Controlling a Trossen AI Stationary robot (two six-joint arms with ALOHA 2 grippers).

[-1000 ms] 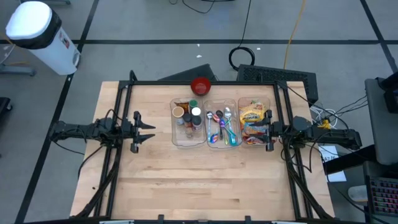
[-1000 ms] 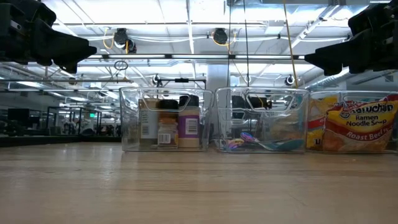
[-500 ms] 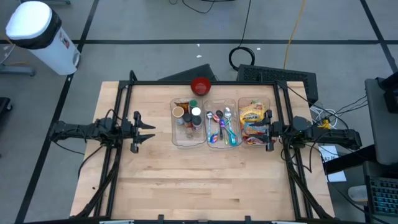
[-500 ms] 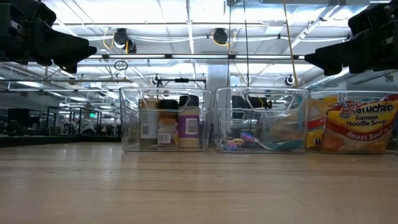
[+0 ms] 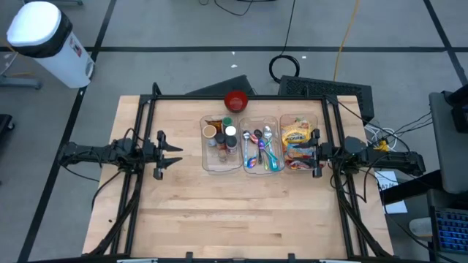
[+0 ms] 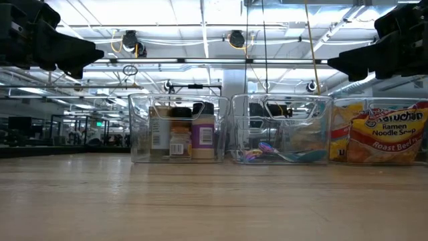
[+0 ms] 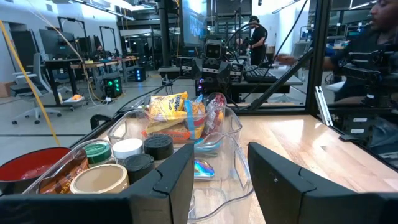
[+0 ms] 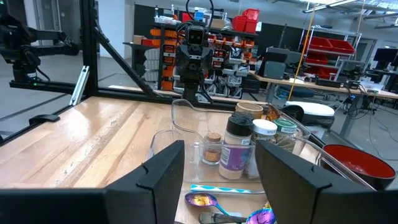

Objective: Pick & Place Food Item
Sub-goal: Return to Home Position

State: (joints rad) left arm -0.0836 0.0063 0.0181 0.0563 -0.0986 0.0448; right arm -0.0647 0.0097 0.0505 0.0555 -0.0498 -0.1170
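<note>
The only print that reads clearly stands on the yellow and orange plastic noodle packet (image 6: pixel 388 137) at the right edge of the low view, upright inside the clear plastic bin (image 6: pixel 340 107) there; across its top runs a red brand name, of which "aruchan" can be made out; below it, in dark letters, "Ramen Noodle Soup"; lower still, in light letters on a red band, "Roast Beef", its last letter at the frame's edge; the labels on the small spice jars (image 6: pixel 180 137), left of centre in the low view, are illegible; the white cylindrical container (image 5: pixel 44 36) at the upper left of the high view bears a small red mark, unreadable.
</note>
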